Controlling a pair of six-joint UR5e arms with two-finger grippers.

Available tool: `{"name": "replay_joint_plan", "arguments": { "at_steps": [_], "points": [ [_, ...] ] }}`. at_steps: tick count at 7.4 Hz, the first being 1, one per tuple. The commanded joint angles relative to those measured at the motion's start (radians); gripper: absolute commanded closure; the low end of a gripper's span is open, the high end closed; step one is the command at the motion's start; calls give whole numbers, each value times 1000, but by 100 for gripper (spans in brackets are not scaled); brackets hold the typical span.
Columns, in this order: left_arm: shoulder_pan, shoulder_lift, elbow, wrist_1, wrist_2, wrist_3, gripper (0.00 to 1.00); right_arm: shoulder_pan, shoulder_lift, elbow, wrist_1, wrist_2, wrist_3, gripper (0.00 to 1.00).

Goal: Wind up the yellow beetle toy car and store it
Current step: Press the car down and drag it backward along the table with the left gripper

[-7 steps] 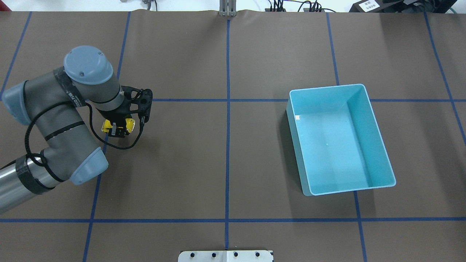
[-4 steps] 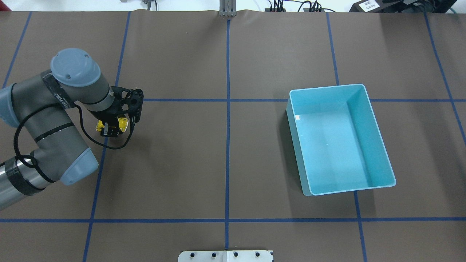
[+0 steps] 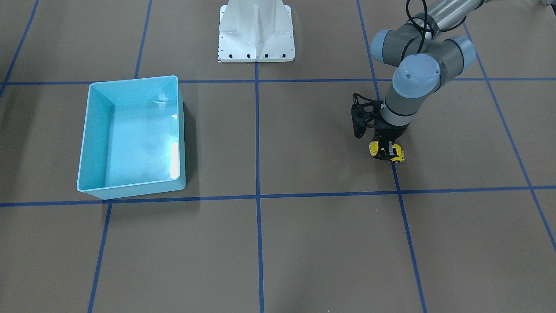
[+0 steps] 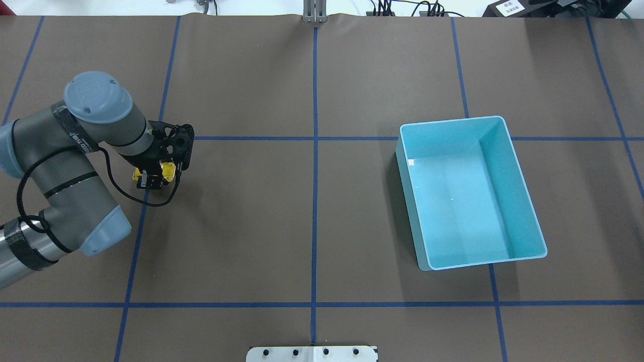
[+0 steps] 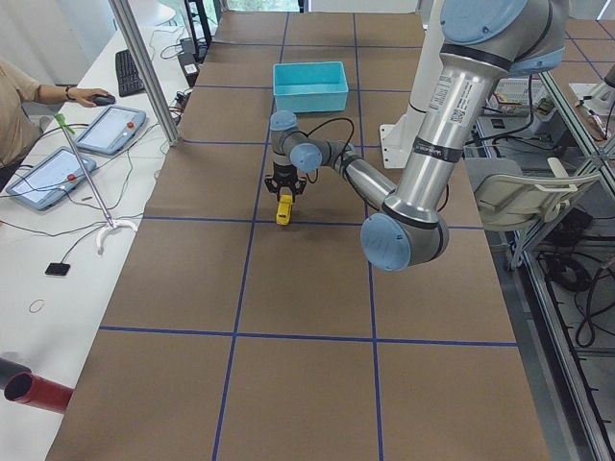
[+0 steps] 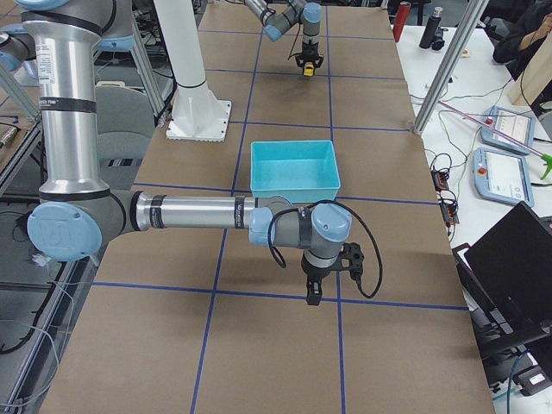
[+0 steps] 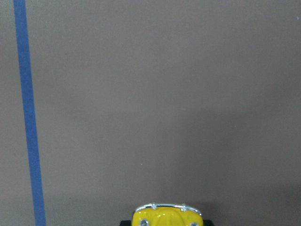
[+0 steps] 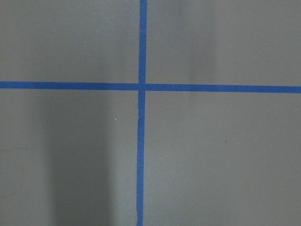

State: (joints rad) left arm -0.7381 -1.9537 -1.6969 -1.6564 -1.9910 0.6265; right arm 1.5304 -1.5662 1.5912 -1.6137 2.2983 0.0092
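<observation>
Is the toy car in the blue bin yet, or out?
Out. The yellow beetle toy car is held by the left gripper, far from the light blue bin, which is empty.

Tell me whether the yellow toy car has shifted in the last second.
Yes. Gripped by the left hand, the yellow beetle toy car slid leftward in the overhead view, farther from the light blue bin.
</observation>
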Motion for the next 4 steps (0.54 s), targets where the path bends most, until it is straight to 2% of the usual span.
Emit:
{"name": "replay_joint_plan", "arguments": {
  "at_steps": [1,4],
  "points": [
    [5,-10,29,-9,-2,-8,91,-1,0,0,0,0,0,0],
    [2,-11,33,-8,-52,-10,91,-1,0,0,0,0,0,0]
  ]
}}
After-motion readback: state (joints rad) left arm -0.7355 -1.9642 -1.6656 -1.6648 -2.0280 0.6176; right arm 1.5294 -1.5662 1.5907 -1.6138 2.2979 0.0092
